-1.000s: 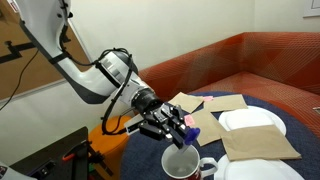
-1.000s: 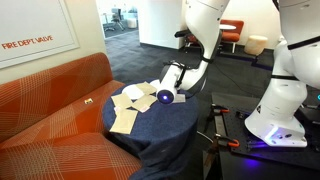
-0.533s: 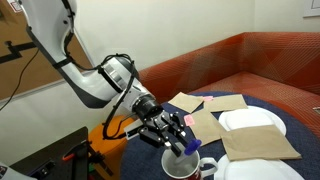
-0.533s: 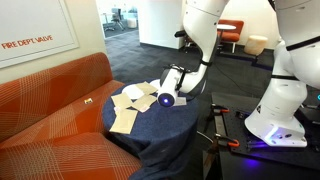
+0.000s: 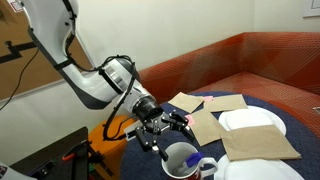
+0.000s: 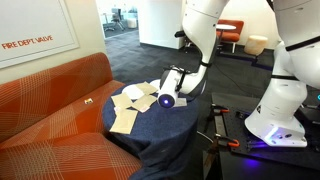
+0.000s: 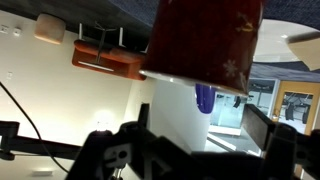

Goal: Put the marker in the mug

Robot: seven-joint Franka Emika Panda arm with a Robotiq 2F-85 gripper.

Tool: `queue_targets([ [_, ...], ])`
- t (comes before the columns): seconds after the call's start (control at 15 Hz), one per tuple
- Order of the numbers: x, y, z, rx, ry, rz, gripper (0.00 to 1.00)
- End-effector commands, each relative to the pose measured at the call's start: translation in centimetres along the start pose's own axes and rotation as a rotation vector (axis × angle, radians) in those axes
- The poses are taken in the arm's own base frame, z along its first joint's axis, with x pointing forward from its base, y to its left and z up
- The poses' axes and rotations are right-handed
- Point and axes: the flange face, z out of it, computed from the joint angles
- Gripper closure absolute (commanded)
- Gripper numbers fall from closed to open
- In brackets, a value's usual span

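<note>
Office corner, orange couch (image 6: 55, 105) behind a round worktop (image 6: 160, 125) under dark blue cloth. Flat white plates (image 5: 250, 120) and brown paper sheets (image 5: 255, 145) lie on the far side.

- Mug (image 5: 177, 163): upright near the worktop's edge, mouth open, handle toward the plates.
- Pincer (image 5: 167, 130): spread wide and holding nothing. It hangs just over the mug's rim on the arm's side. In the wrist view, which reads upside down, its two dark prongs stand well apart at the frame's bottom corners.
- Marker (image 7: 204, 97): a short blue stub poking from the mug's mouth in the wrist view, clear of both prongs. Long axis looks steeply tilted, likely leaning on the inner wall. In an exterior view its blue cap shows clearly inside the mug, toward the handle side.
- Arm (image 5: 95, 80): white and folded low. The forearm reaches across from the wall side, wrist bent so the pincer points down and outward at the mug.

Judgement: the marker is in and the placing is all but done. What remains is a clean lift straight off the mug, since the near prong sits close to the rim.
</note>
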Motion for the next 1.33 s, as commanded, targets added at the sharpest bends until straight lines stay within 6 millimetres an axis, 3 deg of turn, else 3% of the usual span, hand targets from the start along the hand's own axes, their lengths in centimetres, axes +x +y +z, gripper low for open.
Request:
queue_targets([
  [0.0, 2.0, 0.2, -1.0, 0.027, -0.025, 0.038, 0.00],
  [0.27, 5.0, 0.4, -2.6, 0.053, -0.017, 0.074, 0.00],
  [1.27, 19.6, 3.5, -10.0, 0.107, -0.031, 0.073, 0.00],
])
